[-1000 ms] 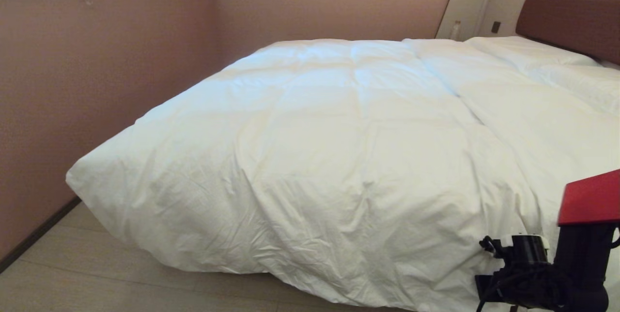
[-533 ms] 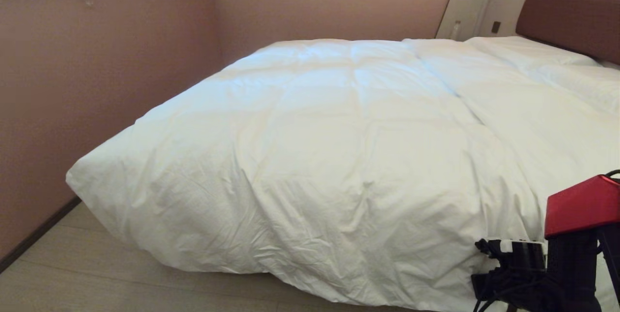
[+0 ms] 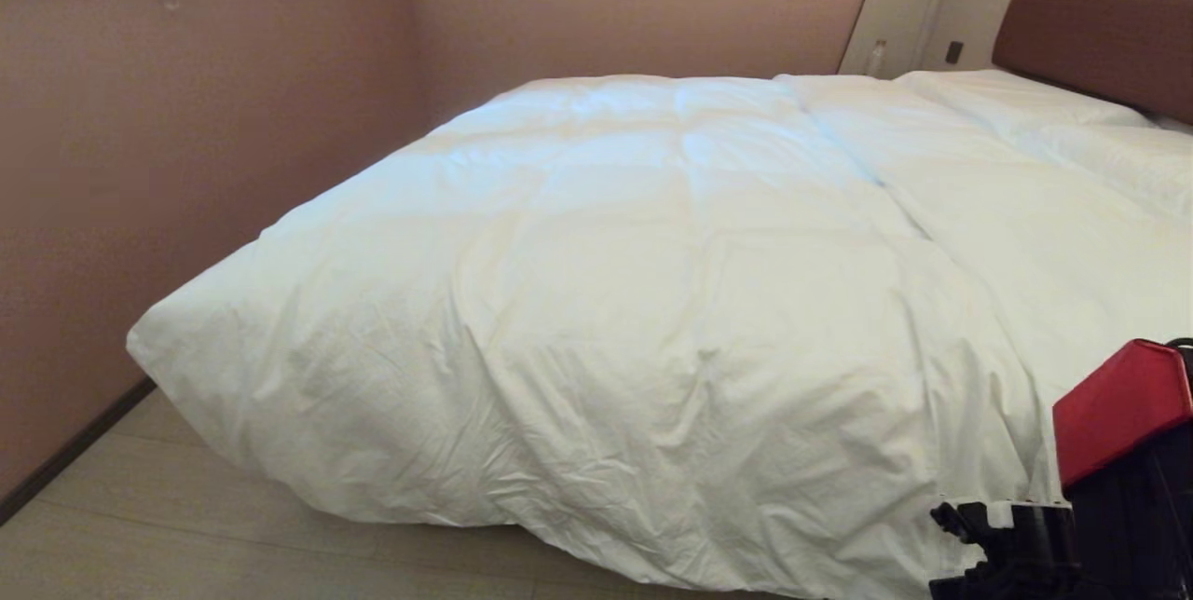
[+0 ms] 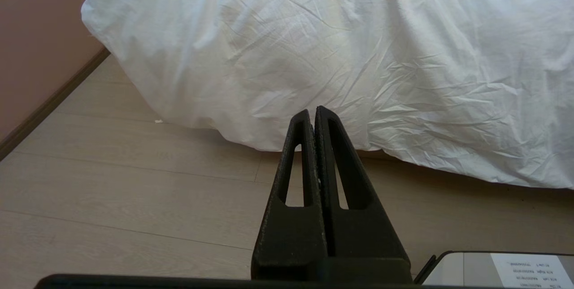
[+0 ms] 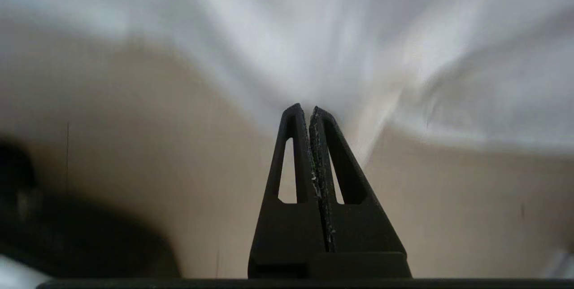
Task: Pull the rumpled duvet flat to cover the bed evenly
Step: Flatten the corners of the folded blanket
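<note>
1. The bed held the white duvet, spread from its brown headboard end at two o'clock to the foot at seven, where creased cloth hung toward the pale wood floor.
2. Two pillows lay at the headboard end.
3. My right gripper pointed at the duvet's hanging edge, fingers pressed together, gripping nothing; that arm sat at five o'clock.
4. My left gripper hung low above the floor, fingers pressed together, empty.
</note>
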Robot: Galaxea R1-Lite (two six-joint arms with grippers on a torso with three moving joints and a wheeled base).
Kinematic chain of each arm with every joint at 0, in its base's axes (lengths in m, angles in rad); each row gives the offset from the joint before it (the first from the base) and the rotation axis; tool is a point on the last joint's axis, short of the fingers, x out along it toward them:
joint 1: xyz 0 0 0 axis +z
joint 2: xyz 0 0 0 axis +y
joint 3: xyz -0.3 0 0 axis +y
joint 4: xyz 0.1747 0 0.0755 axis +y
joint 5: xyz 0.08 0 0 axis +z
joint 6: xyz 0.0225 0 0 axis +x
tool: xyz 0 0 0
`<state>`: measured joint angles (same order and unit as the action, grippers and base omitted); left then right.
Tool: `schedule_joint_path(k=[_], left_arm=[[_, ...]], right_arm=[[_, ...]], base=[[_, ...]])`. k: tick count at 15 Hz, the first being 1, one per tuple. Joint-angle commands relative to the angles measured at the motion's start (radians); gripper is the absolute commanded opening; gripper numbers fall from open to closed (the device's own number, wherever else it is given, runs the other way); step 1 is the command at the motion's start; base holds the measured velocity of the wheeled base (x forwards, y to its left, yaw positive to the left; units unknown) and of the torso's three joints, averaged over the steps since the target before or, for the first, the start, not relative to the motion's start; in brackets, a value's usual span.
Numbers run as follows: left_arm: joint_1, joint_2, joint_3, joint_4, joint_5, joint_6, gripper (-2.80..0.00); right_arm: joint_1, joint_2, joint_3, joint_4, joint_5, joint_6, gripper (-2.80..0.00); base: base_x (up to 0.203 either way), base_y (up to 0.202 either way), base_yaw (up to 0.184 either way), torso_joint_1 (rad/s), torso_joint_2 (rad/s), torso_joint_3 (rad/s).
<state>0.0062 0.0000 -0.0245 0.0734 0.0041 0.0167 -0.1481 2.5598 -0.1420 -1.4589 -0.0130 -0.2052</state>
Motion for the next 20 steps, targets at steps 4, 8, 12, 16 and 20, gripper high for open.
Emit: schedule_joint_path(k=[4, 8, 12, 16, 20], left_arm=[[0.001, 0.0, 0.0, 0.0, 0.0, 0.0, -2.8], [0.0, 0.0, 0.0, 0.0, 0.0, 0.0, -2.8], [0.001, 0.0, 0.0, 0.0, 0.0, 0.0, -2.8], [0.0, 0.0, 0.0, 0.0, 0.0, 0.0, -2.8], [0.0, 0.0, 0.0, 0.0, 0.0, 0.0, -2.8]], right_arm=[[-0.007, 0.001, 0.129, -0.039, -0.031, -0.012, -2.8], [-0.042, -0.169, 0.141, -0.054, -0.003, 0.002, -2.8], [-0.076, -0.253, 0.085, -0.054, 0.059, 0.009, -2.8], [-0.099, -0.246, -0.017, -0.052, 0.055, 0.007, -2.8], [-0.104, -0.141, -0.11, -0.049, 0.053, 0.016, -2.8]], base=[[0.0, 0.0, 0.0, 0.0, 0.0, 0.0], [0.0, 0.0, 0.0, 0.0, 0.0, 0.0], [0.0, 0.0, 0.0, 0.0, 0.0, 0.0], [0.0, 0.0, 0.0, 0.0, 0.0, 0.0], [0.0, 0.0, 0.0, 0.0, 0.0, 0.0]])
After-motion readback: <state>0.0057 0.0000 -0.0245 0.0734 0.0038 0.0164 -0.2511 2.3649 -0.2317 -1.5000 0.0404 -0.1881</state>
